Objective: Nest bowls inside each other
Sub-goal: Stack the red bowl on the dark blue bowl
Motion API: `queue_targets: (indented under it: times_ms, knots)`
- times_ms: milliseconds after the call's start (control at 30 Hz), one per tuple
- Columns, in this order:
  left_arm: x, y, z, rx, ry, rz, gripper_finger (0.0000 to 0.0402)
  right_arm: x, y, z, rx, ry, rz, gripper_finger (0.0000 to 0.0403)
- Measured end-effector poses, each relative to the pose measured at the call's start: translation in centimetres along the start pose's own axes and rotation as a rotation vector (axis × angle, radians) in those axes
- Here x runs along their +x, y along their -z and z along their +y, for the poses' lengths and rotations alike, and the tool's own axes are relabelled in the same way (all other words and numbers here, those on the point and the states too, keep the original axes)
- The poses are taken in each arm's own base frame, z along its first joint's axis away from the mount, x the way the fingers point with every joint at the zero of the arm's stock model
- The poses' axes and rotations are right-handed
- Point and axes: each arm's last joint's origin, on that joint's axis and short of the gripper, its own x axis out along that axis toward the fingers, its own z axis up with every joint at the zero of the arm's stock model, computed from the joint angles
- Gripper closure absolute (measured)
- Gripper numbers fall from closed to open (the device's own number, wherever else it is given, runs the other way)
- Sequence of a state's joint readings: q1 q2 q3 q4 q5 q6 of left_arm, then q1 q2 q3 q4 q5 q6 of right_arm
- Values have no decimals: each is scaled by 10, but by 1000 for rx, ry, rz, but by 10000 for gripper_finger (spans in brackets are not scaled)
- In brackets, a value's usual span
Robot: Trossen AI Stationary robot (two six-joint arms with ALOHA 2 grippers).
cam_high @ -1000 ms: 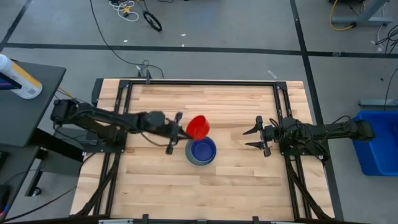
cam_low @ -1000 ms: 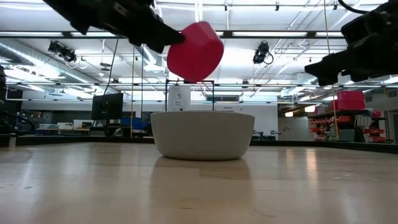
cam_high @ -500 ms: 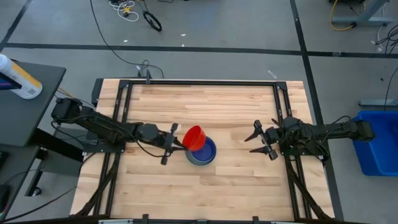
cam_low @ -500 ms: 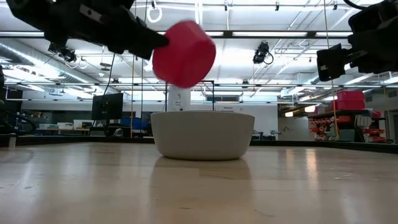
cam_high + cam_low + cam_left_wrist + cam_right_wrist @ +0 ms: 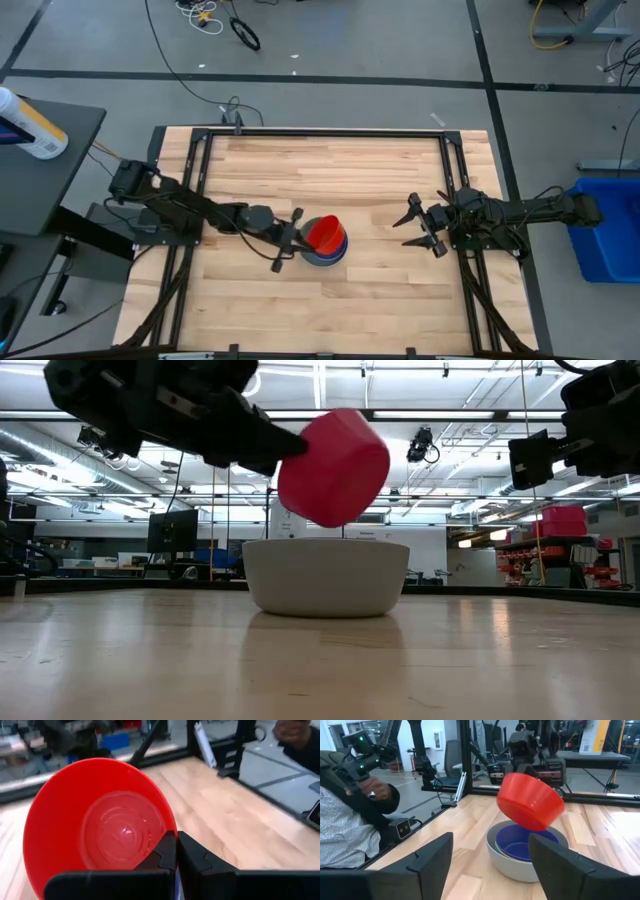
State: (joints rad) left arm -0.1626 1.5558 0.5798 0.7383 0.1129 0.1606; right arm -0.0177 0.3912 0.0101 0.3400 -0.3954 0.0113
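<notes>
The grey bowl (image 5: 325,576) sits on the wooden table (image 5: 380,290) near its middle, and the right wrist view looks down into it: a dark blue bowl (image 5: 522,842) is nested inside, with what may be a yellow rim just under the blue one, though that sliver is hard to make out. The red bowl (image 5: 530,801) hangs tilted just above this stack, clear of the grey rim in the low view. The low view shows only the grey wall from the side and none of what is inside. The left gripper (image 5: 176,851) reaches in from the left side of the table, its fingers pressed together on the red bowl's rim. The right gripper (image 5: 417,226) waits well to the right of the bowls, its fingers (image 5: 431,855) spread wide and holding nothing. Beyond the table edge a person's hand (image 5: 376,790) holds a controller
</notes>
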Motion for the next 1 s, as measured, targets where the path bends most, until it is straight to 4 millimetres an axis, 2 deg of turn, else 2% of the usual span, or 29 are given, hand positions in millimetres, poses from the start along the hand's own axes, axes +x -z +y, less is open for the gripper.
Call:
queue_targets:
  times_ms: [367, 667, 1000]
  knots:
    - [4, 4, 14, -61, 17, 169, 396, 0, 0, 0, 8, 0, 5, 131]
    - [15, -21, 19, -18, 8, 330, 396, 0, 0, 0, 8, 0, 3, 154]
    - [18, -40, 9, 44, -20, 484, 396, 0, 1, 0, 28, 0, 5, 175]
